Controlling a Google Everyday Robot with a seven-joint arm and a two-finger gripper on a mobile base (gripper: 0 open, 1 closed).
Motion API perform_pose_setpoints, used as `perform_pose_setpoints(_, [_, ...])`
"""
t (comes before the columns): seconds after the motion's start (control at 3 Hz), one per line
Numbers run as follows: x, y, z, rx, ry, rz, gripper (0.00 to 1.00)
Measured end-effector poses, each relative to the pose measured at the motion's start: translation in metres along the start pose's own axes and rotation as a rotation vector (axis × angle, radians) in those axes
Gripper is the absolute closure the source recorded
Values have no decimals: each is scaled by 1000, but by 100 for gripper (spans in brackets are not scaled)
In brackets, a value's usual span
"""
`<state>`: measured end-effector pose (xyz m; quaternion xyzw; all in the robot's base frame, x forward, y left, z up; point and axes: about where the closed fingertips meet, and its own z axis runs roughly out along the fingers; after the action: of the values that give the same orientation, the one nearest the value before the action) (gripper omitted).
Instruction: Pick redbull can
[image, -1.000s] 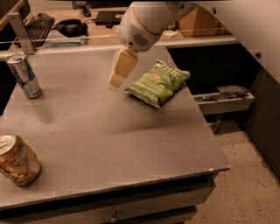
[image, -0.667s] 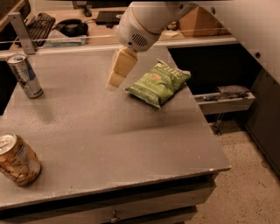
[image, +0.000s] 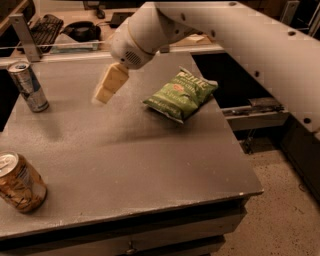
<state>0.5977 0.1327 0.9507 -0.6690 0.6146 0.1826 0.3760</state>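
**Gripper in the air, redbull can not yet reached.**

The gripper (image: 103, 93) hangs above the grey table (image: 150, 165) in the upper middle of the frame, holding nothing; whether it is open or closed cannot be told. The redbull can (image: 29, 86) stands upright near the table's upper-left edge, well apart from the gripper. A green chip bag (image: 181, 94) lies to the right and an orange-brown can (image: 19, 182) at lower left. By this reading, approach, grasp and lift are all left to do.
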Motion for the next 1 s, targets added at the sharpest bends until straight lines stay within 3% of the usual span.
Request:
perform_pose_setpoints(0.67, [-62,-13,120,-63,-247,18,0])
perform_pose_setpoints(1.0, [-94,-13,162,-93,-334,30,0])
